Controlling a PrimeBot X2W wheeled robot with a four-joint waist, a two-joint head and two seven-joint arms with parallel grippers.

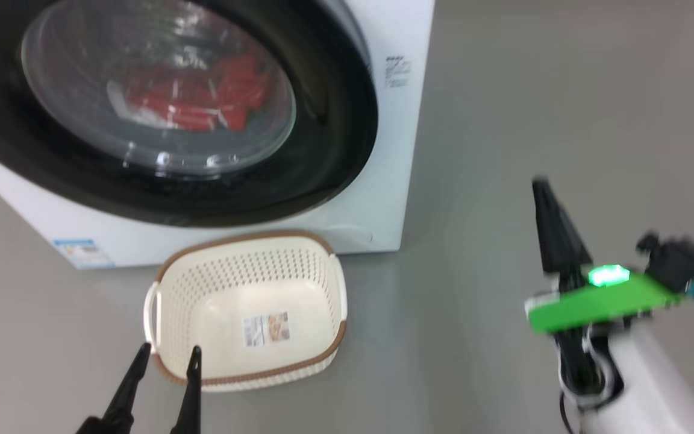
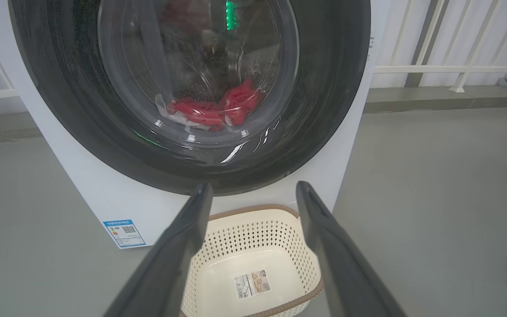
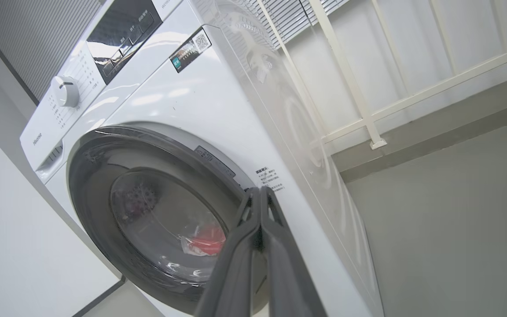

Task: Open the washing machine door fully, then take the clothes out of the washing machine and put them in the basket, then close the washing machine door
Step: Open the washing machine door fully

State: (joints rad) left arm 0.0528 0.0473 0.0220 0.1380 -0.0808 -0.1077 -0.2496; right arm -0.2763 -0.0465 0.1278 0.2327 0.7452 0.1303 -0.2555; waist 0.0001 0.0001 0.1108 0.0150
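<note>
The big round washing machine door [image 1: 335, 120], with its shiny black rim and bulging clear glass middle, was shut on the big white washing machine [image 1: 383, 205]. The bright red soft clothes [image 1: 202, 99] lay low in the drum behind the glass. The small cream plastic basket [image 1: 244, 241] with holes in its sides and a brown rim sat empty on the floor, just in front of the machine.

The door looked heavy and stiff. Its black rim looked smooth and slippery, and the glass could crack if hit. I think the best place to pull was the rim's right edge, where the right wrist view showed the shut fingers pointing. I could not see a handle there. The clothes looked light and floppy, so pinching a thick fold would lift them best.

The left gripper [image 1: 170, 348] hung over the near edge of the basket with its two dark fingers spread apart, holding nothing. The right gripper [image 1: 541, 184] was off to the right of the machine, its fingers pressed tight together around nothing.

The smooth grey floor [image 1: 503, 120] was flat and bare. A white railing [image 2: 456, 69] ran along the wall behind.
</note>
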